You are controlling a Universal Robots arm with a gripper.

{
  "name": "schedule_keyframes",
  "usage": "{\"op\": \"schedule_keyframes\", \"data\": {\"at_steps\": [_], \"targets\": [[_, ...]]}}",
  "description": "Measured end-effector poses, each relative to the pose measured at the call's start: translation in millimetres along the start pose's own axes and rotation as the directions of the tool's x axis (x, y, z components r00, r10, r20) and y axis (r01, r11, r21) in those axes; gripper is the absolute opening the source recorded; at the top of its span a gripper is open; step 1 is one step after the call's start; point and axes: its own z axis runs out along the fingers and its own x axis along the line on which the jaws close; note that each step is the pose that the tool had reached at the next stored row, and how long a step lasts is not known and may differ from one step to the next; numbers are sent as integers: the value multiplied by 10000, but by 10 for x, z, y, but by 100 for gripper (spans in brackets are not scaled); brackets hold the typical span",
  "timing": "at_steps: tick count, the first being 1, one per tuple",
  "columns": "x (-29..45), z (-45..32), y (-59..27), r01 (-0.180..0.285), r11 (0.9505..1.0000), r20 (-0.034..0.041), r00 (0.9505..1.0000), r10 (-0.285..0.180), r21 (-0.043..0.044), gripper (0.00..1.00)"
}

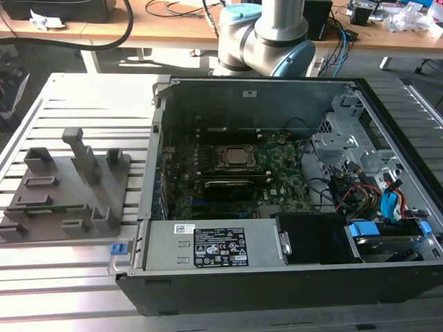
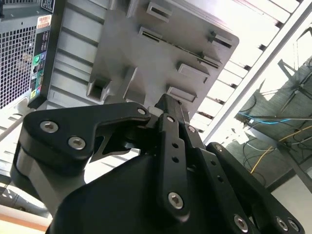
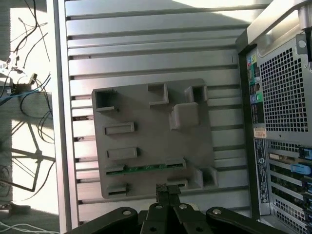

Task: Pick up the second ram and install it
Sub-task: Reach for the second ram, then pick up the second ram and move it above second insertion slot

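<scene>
Now jaws narrow, empty; 2nd ram (image 3: pixel 145 168) near holder (image 3: pixel 146 139) edge, unobstructed.

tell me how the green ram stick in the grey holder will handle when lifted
Probably stiff: the ram stick looks like a thin circuit board. Likely light, being so slim. It seems seated edge-up in the grey holder, so a skewed pull may bind.
</scene>
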Motion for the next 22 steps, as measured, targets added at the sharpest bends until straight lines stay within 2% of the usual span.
{"op": "schedule_keyframes", "data": {"at_steps": [17, 20, 22], "targets": [[4, 0, -4, 12, 10000, -1, 10000, -12, 5, 11], [5, 0, -3, 241, 9997, -10, 9997, -241, 10, 11], [6, 0, -3, 850, 9964, -36, 9964, -850, -4, 11]]}}
